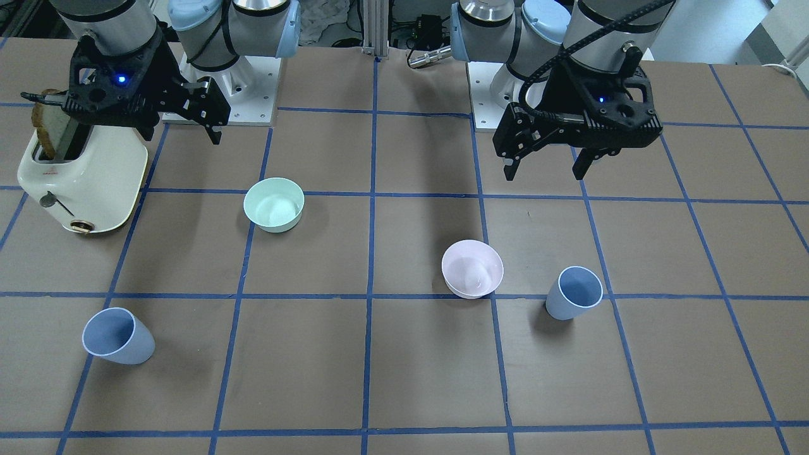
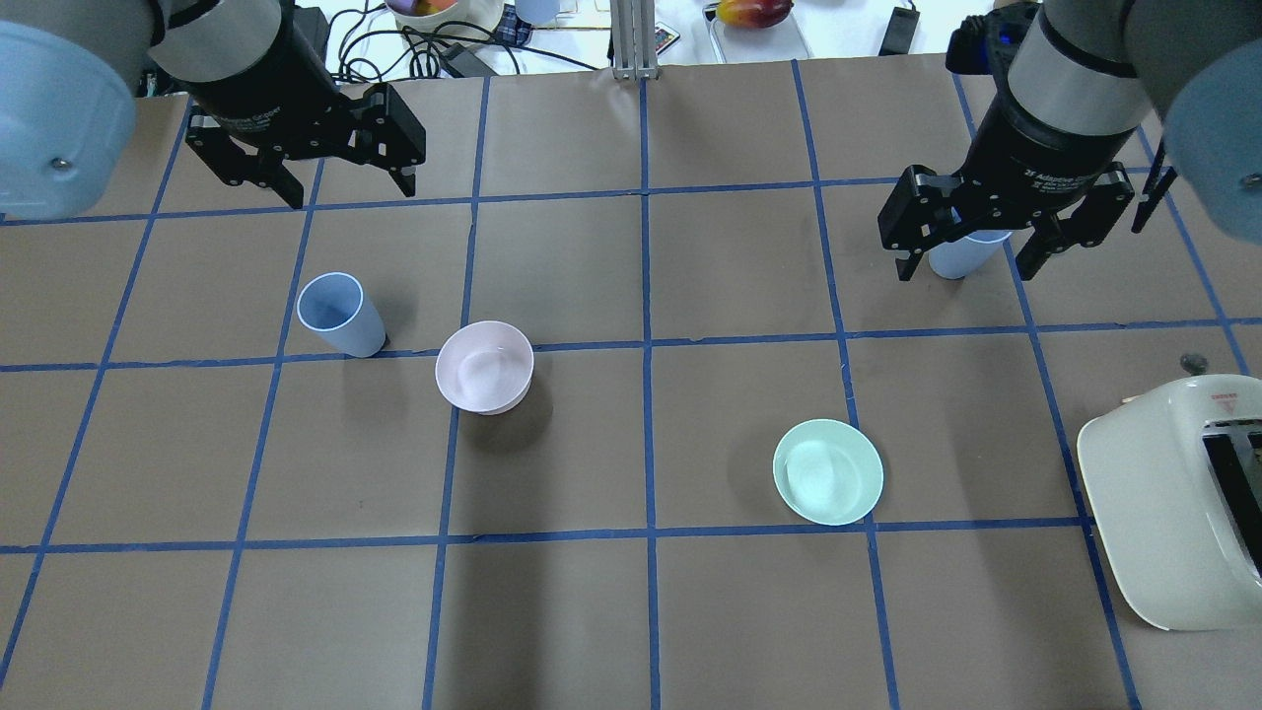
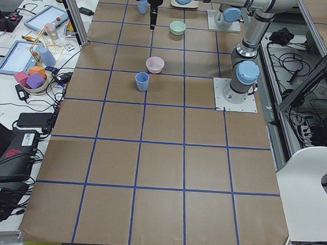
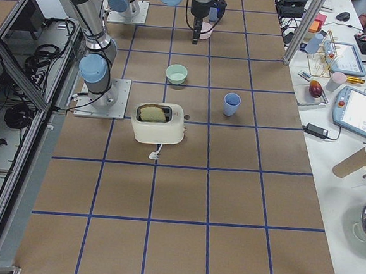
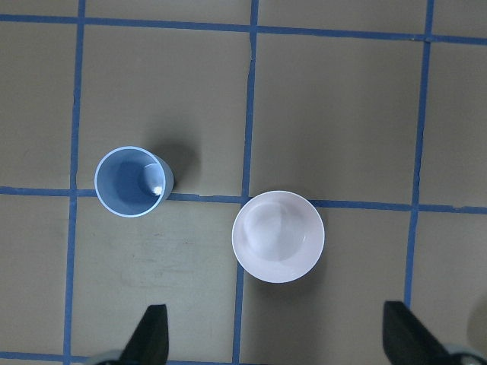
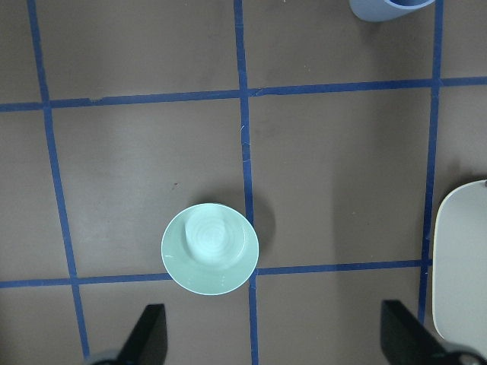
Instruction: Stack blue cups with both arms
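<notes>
Over the table (image 2: 631,611) the left gripper (image 2: 350,187) and right gripper (image 2: 966,264) hang high, both spread wide and holding nothing. Overhead, one blue cup (image 2: 340,316) stands at the left gripper's 6 o'clock, with a pink bowl (image 2: 484,366) near the cup's 4 o'clock, so move over the cup before descending, keeping the fingers off the bowl. The other cup (image 1: 118,336), probably upright, stands at the right gripper's 6 o'clock in the front view

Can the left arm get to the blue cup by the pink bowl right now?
Probably yes. The left tool hangs open and empty, nothing stands between it and the blue cup, and the pink bowl sits clear of the cup.
</notes>
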